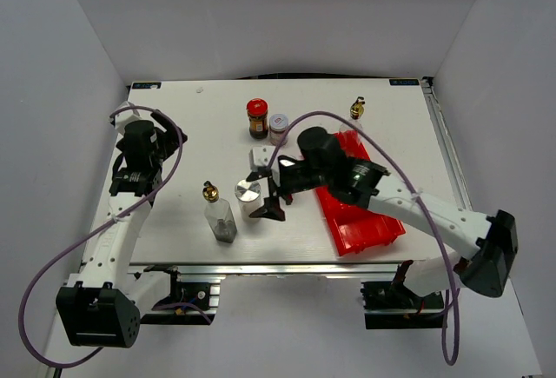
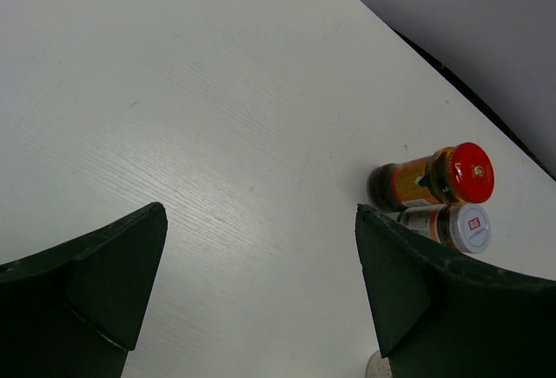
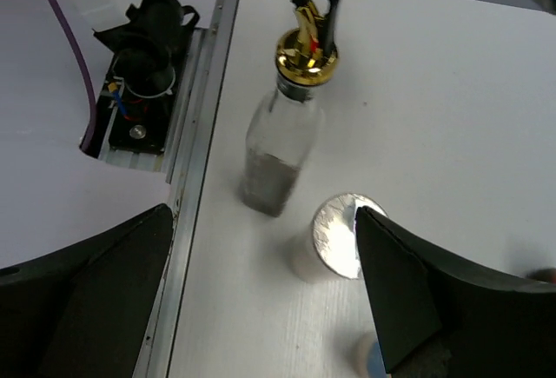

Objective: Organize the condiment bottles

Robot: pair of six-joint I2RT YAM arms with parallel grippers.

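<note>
My right gripper (image 1: 265, 194) (image 3: 261, 213) stands open over the table's middle. A silver-topped shaker (image 1: 248, 192) (image 3: 337, 237) stands upright just beside its right finger (image 3: 408, 282), which partly covers it. A clear glass bottle with a gold stopper (image 1: 218, 213) (image 3: 287, 126) stands just beyond, near the front edge. A red-lidded dark jar (image 1: 257, 117) (image 2: 434, 178) and a grey-lidded jar (image 1: 279, 126) (image 2: 456, 226) stand together at the back. A second glass bottle (image 1: 357, 109) stands at the back right. My left gripper (image 1: 148, 139) (image 2: 261, 208) is open over bare table at the left, holding nothing.
A long red bin (image 1: 360, 217) lies under my right arm at the front right. A small white part of the arm sits behind the right gripper. The table's metal front rail (image 3: 195, 135) runs beside the glass bottle.
</note>
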